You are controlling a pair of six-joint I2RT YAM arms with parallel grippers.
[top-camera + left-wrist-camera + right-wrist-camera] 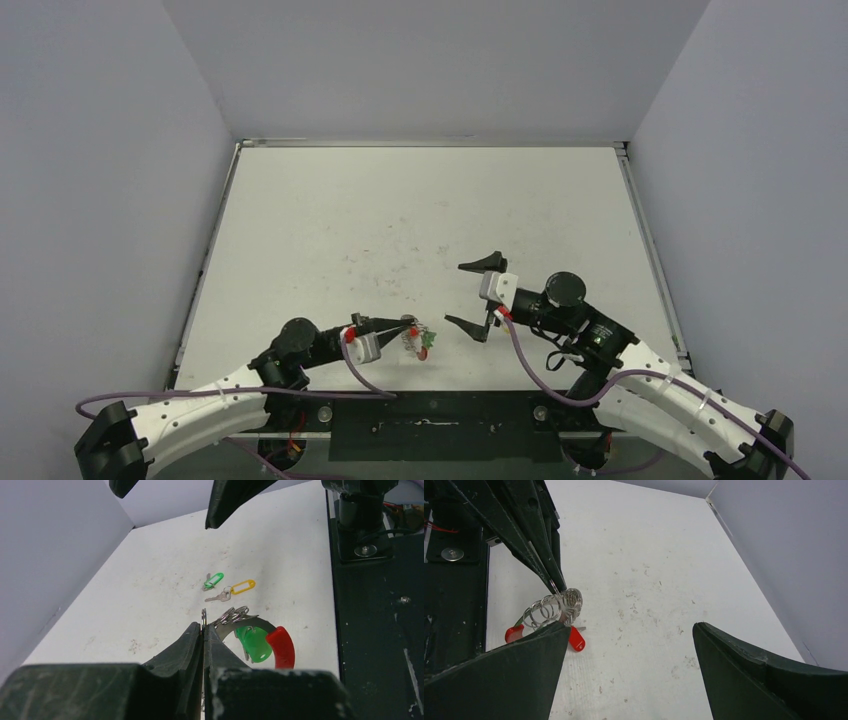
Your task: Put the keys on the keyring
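My left gripper (203,626) is shut on a thin silver loop of the keyring (235,616), holding it well above the table. The keyring's red curved segment (281,647) and a green key (255,642) hang beside the fingers. Farther out on the table lie another green key (214,580) and a yellow key (242,586). In the right wrist view the keyring's coils (549,609) hang from the left fingertips (553,582), with a red key (577,639) below them. My right gripper (472,294) stands wide open to the right of the keyring, nothing between its fingers (631,625).
Both arm bases sit on a black mounting strip (430,420) along the near edge. Purple cables (200,395) trail from the arms. Grey walls (100,200) enclose the white table (420,210) on three sides.
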